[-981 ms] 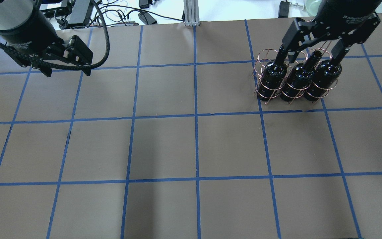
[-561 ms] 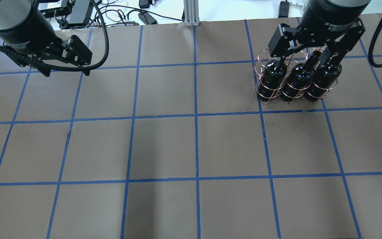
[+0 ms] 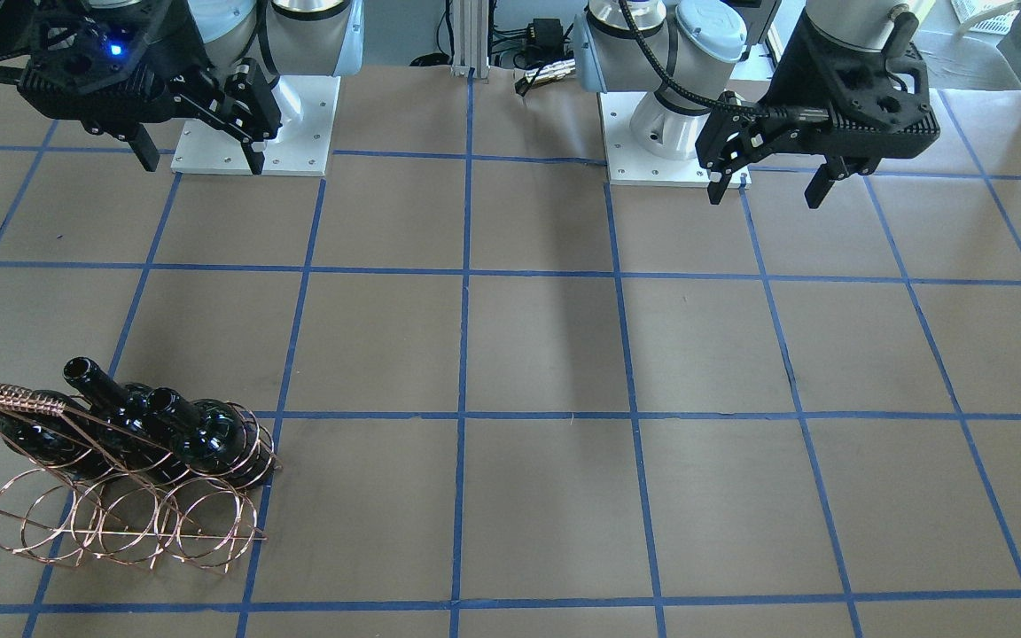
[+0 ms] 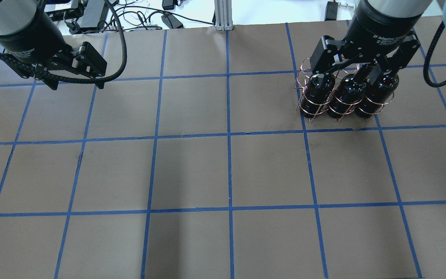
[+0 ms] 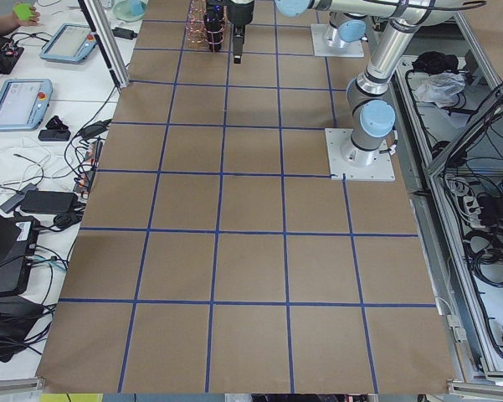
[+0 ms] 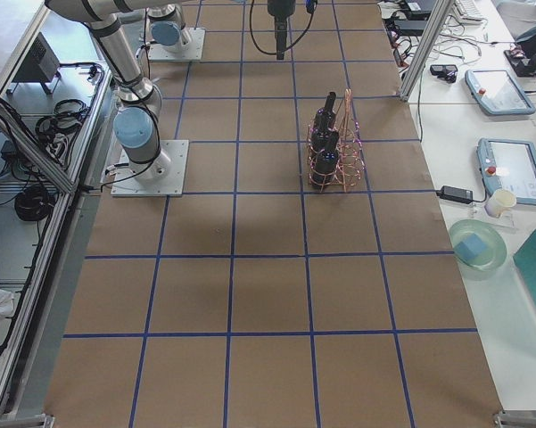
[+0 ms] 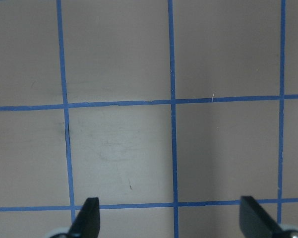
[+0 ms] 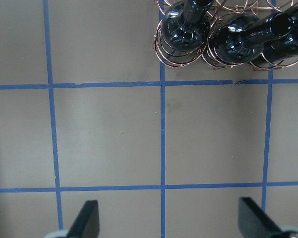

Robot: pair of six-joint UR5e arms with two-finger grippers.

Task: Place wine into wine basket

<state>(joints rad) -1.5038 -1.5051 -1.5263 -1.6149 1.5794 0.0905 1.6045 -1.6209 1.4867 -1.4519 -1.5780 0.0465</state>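
Note:
The copper wire wine basket (image 4: 311, 113) stands at the far right of the table, at the near left in the front view (image 3: 120, 532), also in the right wrist view (image 8: 164, 53). Three identical glossy black wine bottles lie in its loops side by side: left (image 4: 316, 93), middle (image 4: 347, 95), right (image 4: 378, 91); I cannot tell which one is the task's wine. Their necks tilt up in the front view (image 3: 89, 377). My right gripper (image 4: 352, 71) hangs open and empty above the bottles, touching nothing (image 8: 171, 220). My left gripper (image 4: 76, 82) is open and empty over bare table at the far left (image 7: 171, 220).
Brown table with a blue tape grid (image 4: 229, 135). Cables and power bricks (image 4: 138, 17) and an aluminium post (image 4: 223, 15) lie along the far edge. The arm bases (image 3: 253, 133) (image 3: 679, 142) stand on white plates. Tablets lie on the side bench (image 6: 495, 89).
My right gripper has moved further over the bottle necks, left and nearer in the overhead view, still open. The bottles, the basket and the left arm have not moved.

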